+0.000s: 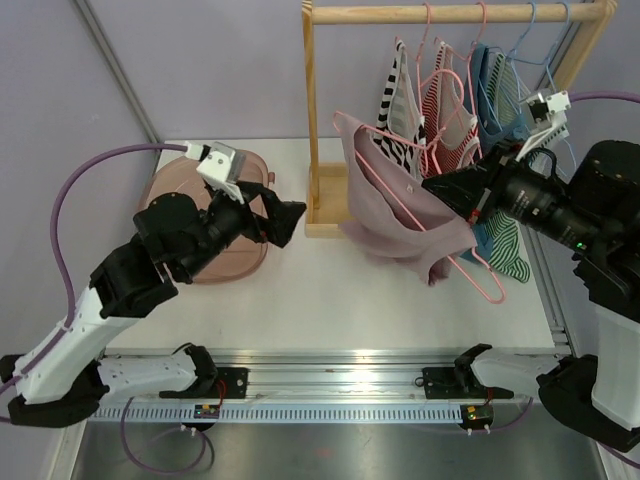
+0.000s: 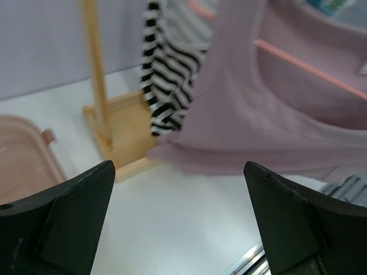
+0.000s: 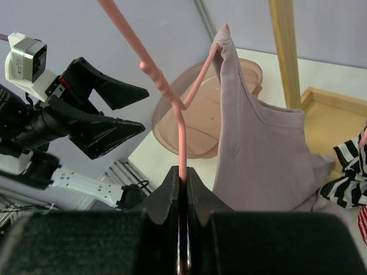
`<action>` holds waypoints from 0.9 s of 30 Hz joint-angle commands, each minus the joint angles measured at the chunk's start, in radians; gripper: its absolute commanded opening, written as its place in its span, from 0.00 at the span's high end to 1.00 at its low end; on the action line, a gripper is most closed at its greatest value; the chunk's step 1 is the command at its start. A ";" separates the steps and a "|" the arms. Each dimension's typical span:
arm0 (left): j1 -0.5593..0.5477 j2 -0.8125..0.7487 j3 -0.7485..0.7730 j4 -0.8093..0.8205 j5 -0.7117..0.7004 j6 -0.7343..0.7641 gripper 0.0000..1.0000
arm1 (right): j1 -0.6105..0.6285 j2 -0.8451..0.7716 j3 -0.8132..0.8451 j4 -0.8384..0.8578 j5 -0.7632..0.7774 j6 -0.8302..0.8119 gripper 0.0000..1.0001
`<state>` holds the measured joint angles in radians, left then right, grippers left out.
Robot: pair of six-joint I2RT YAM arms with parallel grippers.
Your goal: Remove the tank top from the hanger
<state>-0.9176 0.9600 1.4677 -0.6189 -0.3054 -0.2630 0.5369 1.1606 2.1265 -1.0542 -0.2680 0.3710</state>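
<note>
- We see the right gripper (image 3: 182, 172) clamped tight on the thin pink plastic hanger (image 3: 180, 129).
- The mauve ribbed tank top (image 3: 252, 149) hangs from that hanger, in front of the wooden clothes rack (image 1: 310, 100).
- The left gripper (image 2: 179, 183), jaws spread wide, holds nothing, near the garment.
</note>
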 commanded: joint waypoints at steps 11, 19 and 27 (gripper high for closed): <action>-0.408 0.273 0.280 0.323 -0.445 0.456 0.03 | 0.006 -0.090 0.069 0.011 -0.146 0.040 1.00; -0.408 0.287 0.200 0.400 -0.409 0.432 0.06 | 0.006 -0.154 -0.020 0.071 -0.149 0.055 1.00; -0.383 0.339 0.198 0.420 -0.431 0.424 0.22 | 0.005 -0.199 -0.097 0.131 -0.152 0.069 1.00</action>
<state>-1.3140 1.2831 1.6669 -0.2672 -0.6968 0.1646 0.5369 0.9821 2.0480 -1.0447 -0.4057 0.4252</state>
